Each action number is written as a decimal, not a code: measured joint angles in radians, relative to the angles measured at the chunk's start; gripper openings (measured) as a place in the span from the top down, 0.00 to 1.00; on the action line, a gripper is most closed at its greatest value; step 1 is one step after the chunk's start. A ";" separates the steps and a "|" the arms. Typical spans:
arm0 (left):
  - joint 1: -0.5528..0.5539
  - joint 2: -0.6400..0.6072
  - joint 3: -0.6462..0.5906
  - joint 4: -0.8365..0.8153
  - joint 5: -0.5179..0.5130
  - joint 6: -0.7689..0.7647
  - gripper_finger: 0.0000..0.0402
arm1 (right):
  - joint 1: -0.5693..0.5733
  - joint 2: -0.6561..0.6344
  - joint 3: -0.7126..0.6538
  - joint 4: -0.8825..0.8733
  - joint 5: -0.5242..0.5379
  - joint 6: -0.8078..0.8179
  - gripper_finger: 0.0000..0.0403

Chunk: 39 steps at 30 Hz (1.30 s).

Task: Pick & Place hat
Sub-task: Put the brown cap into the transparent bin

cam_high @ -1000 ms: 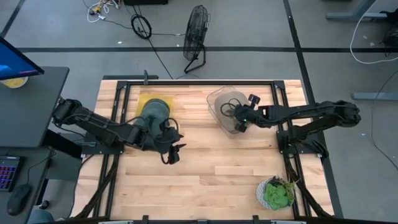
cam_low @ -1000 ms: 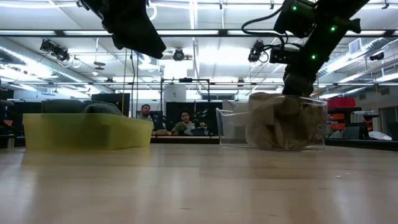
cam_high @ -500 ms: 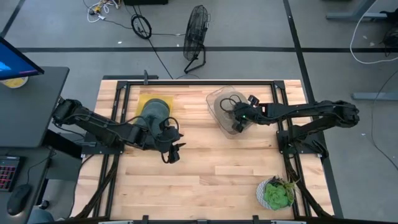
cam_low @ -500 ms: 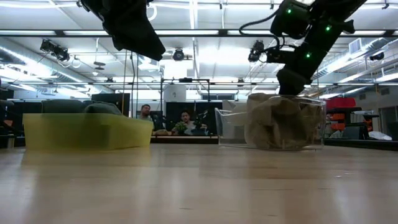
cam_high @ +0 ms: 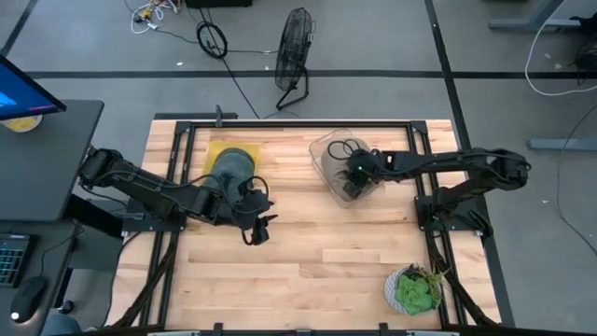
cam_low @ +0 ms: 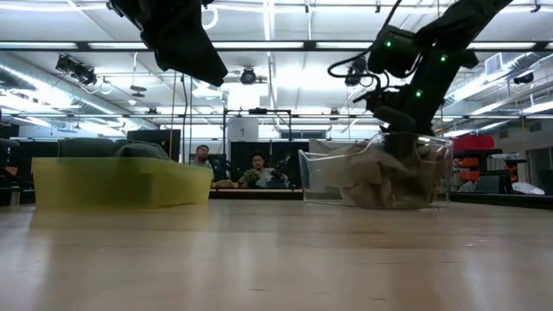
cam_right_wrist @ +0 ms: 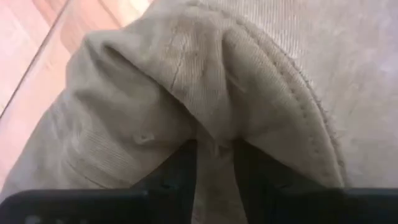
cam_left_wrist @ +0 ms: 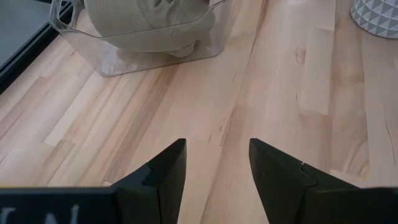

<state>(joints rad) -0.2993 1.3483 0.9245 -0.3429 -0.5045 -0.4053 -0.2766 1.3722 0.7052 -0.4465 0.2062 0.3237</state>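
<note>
The right gripper point(cam_high: 352, 175) has pushed down into the clear plastic bin point(cam_low: 376, 180) near the far edge of the table, lower than half a second ago, when it hung just above the rim. Its two fingers point(cam_right_wrist: 186, 163) are part open and press on a fold of the tan corduroy hat point(cam_right_wrist: 205, 93), which lies crumpled inside the bin. The fabric looks more flattened than before, pressed down by the gripper. This suggests the hat is being let go in the bin. The right arm reaches in from the table's right side, stretched nearly level across the far half, its wrist tipped down into the bin. The left gripper point(cam_left_wrist: 214, 171) waits above bare wood toward the middle of the table, fingers spread apart and holding nothing. Its arm bends in from the left, passing over a yellow tray point(cam_low: 112, 183) that holds a dark green hat point(cam_high: 230, 168).
</note>
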 joint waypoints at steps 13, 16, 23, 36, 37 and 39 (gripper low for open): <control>0.000 0.000 0.000 -0.004 0.000 0.000 0.55 | -0.018 0.107 0.001 0.038 -0.048 -0.018 0.72; 0.000 0.000 0.000 -0.004 0.000 0.000 0.55 | -0.018 0.108 0.000 0.043 -0.055 -0.018 0.72; 0.000 0.000 0.000 -0.005 0.000 0.000 0.55 | -0.017 0.074 0.079 -0.051 -0.090 -0.055 0.72; 0.000 0.000 0.000 -0.031 0.000 -0.002 0.55 | -0.016 0.039 0.364 -0.461 0.053 -0.103 0.70; 0.000 0.000 0.000 -0.031 0.000 -0.002 0.55 | -0.017 0.038 0.365 -0.463 0.101 -0.103 0.70; 0.000 0.000 0.000 -0.031 0.000 -0.002 0.55 | -0.026 0.038 0.360 -0.471 0.142 -0.093 0.69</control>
<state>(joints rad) -0.2993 1.3483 0.9245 -0.3739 -0.5043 -0.4072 -0.3024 1.4101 1.0653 -0.9178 0.3484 0.2310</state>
